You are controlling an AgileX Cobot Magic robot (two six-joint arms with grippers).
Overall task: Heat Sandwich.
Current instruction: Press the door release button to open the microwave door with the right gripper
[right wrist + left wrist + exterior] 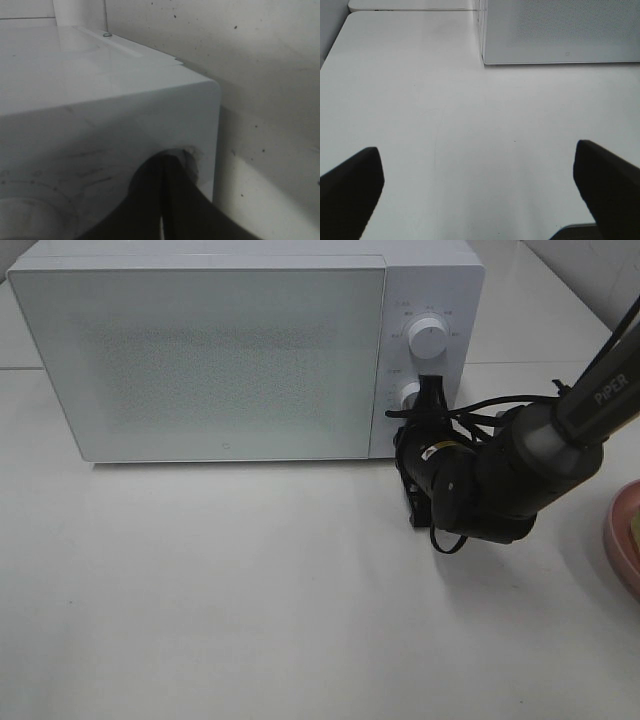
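**A:** Where's the sandwich? I can't find it in any of the three views.

**B:** Nor can I, so I can't tell where it is. The white microwave (200, 350) sits at the back of the table (250, 620), and its frosted door (195, 360) is closed flat, so nothing shows through.

**A:** And right at the control panel, look at that black arm!

**B:** Yes, the right gripper (432, 390) is up against the panel, with its tips at the lower knob (409, 393). The upper knob (430, 338) stands free above it.

**A:** How are the jaws?

**B:** Pressed together. In the right wrist view the two dark fingers (150, 200) meet with only a thin slit between them, and they clasp nothing. Their tips sit at the knob's edge, close to the microwave's rounded corner. Behind that is the speckled table top.

**A:** Are they touching the knob?

**B:** It looks like it, but I can't say for certain.

**A:** What's further out?

**B:** At the right edge of the high view there's a slice of a round pink plate (622, 540). It lies on the table well apart from the microwave, and most of it is cut off by the frame.

**A:** And the other arm?

**B:** The left gripper (476, 152) shows only in its own wrist view. Its jaws are spread wide, with one dark finger (350, 185) on each side and bare white table between them. The microwave's front is far ahead of it.
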